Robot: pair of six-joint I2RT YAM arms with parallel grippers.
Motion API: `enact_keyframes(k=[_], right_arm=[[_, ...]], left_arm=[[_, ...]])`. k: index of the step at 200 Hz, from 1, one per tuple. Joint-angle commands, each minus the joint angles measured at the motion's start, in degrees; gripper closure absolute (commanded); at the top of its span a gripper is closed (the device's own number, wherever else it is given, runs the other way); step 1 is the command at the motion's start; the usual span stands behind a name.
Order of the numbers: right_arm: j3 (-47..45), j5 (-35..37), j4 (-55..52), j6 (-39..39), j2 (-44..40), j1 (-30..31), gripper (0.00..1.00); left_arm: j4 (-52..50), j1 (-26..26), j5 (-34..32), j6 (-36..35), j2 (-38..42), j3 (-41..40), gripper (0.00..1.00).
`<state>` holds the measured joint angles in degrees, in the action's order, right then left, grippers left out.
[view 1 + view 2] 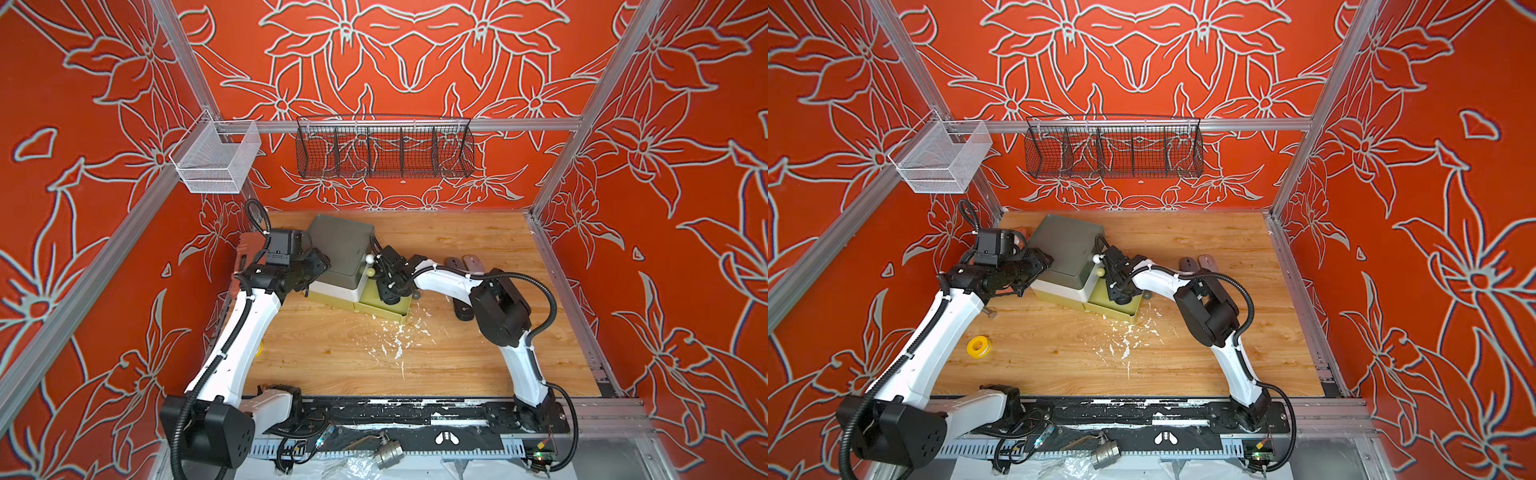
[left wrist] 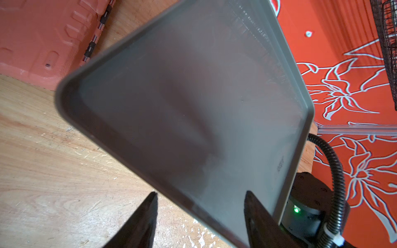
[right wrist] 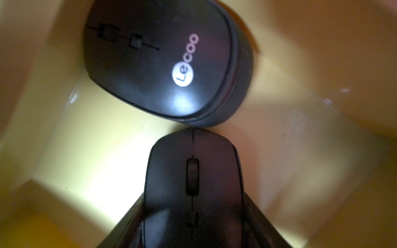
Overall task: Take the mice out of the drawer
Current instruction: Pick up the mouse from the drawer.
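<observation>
Drawer cabinet [image 1: 340,241], frame centre: bottom drawer [image 1: 390,316] open, left gripper [image 2: 199,195] spread at its grey top. Right gripper [image 1: 388,291] inside, jaws flanking one black mouse [image 3: 193,171] beside a logo mouse [image 3: 159,64]; pinch cannot be told. At least three mice [image 1: 473,264] lie out on table [image 1: 457,353], right of centre; at least two remain.

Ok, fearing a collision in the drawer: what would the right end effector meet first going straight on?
The right end effector first meets the plain black mouse between its fingers; beyond, seemingly touching it, the Lecoo-marked mouse.
</observation>
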<state>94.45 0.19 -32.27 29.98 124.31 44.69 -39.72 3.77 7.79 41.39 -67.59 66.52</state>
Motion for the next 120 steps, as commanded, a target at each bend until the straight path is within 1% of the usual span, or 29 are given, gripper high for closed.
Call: enact_keyframes(k=[1, 30, 68, 120], right_arm=[[-0.35, -0.75, -5.09, 3.67, -1.74, 0.17, 0.42], [0.77, 0.33, -7.01, 5.16, -3.3, 0.08, 0.42], [0.38, -0.5, -6.58, 6.51, -5.25, -0.27, 0.42], [-0.12, -0.7, -6.55, 6.86, -9.0, -0.6, 0.42]], left_arm=[[0.35, 0.23, 0.2, 0.45, 1.07, 0.9, 0.38], [0.35, 0.27, 0.38, 0.38, 0.97, 1.13, 0.38], [-0.07, 0.27, 0.29, 0.03, 1.1, 1.75, 0.38], [-0.53, 0.27, 1.94, -1.54, 1.28, 2.12, 0.38]])
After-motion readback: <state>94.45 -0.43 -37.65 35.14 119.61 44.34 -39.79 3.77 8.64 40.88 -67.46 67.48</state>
